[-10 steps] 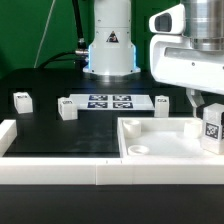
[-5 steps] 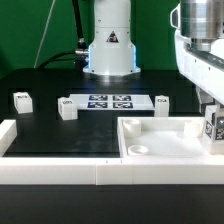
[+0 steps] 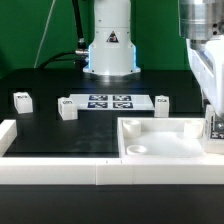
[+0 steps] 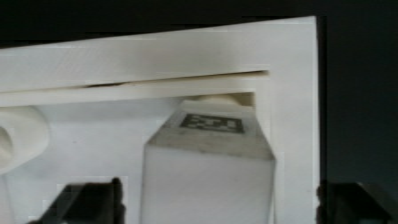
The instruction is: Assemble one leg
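Your gripper (image 4: pixel 199 205) has the leg (image 4: pixel 208 160) between its opening fingers, at the far corner of the white tray-like part (image 3: pixel 160 148) on the exterior view's right, so you are releasing it; next, lift your hand away and leave it in that corner.

Leg (image 4: pixel 208 150) between gripper (image 4: pixel 210 200) fingers: white, face grey in shadow, black-and-white square tag near its far end. Gripper fingers (image 4: pixel 89 203) black. Tray-like part (image 3: pixel 160 140) under hand: plain white, no pattern. Three loose legs (image 3: pixel 67 109) far from hand: white, small dark tags on faces, pattern too small to read. Marker board (image 3: pixel 111 101): white with black-and-white square tags. Table (image 3: pixel 60 135): black. Border rail (image 3: pixel 50 170): white. Arm base (image 3: pixel 110 45) behind: white, black triangle mark, blue glow at foot.
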`<state>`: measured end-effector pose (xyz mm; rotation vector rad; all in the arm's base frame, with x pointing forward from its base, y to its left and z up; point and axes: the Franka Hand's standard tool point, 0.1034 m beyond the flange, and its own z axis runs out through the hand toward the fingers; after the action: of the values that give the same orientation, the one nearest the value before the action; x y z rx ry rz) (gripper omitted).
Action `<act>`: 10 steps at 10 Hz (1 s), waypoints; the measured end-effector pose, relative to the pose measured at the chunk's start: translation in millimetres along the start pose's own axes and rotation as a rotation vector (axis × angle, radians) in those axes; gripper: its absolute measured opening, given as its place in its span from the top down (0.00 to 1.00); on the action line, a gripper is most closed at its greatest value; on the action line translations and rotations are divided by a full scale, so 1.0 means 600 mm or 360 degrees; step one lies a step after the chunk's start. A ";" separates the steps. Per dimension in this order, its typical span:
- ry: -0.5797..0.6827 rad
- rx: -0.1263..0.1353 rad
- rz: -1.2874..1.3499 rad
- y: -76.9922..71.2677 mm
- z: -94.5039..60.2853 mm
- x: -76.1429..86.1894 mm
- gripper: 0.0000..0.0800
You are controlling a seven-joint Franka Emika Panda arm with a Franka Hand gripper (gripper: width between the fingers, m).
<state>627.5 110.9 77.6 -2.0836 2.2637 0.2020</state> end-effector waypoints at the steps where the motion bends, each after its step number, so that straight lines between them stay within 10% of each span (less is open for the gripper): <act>1: -0.0002 -0.0018 -0.0026 0.002 -0.001 -0.002 0.24; 10: -0.0012 -0.0052 -0.1450 0.004 -0.003 -0.010 0.19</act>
<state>625.9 116.5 80.1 -2.8358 1.1002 0.1833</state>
